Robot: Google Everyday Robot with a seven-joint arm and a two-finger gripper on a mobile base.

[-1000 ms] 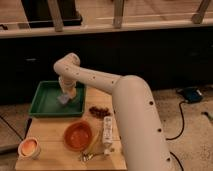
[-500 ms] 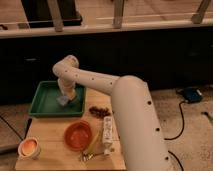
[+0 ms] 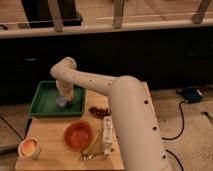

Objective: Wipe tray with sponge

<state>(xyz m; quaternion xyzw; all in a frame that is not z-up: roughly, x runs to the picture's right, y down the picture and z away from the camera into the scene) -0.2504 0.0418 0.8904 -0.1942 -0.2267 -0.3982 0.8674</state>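
The green tray (image 3: 47, 102) lies at the far left of the wooden table. The small blue-grey sponge (image 3: 61, 102) is held in my gripper above the tray floor, right of its middle. My gripper (image 3: 64, 96) points down into the tray, closed on the sponge, at the end of my white arm, which reaches in from the lower right. The gripper covers the top of the sponge.
A round orange bowl (image 3: 77, 135) sits in front of the tray. A white remote (image 3: 106, 131) lies to its right, with a brush (image 3: 92, 147) between them. A dark red-brown cluster (image 3: 99, 111) lies right of the tray. A small cup (image 3: 28, 147) stands front left.
My gripper and the sponge have sunk slightly and moved a little left, above the tray floor. Nothing else on the table has moved.
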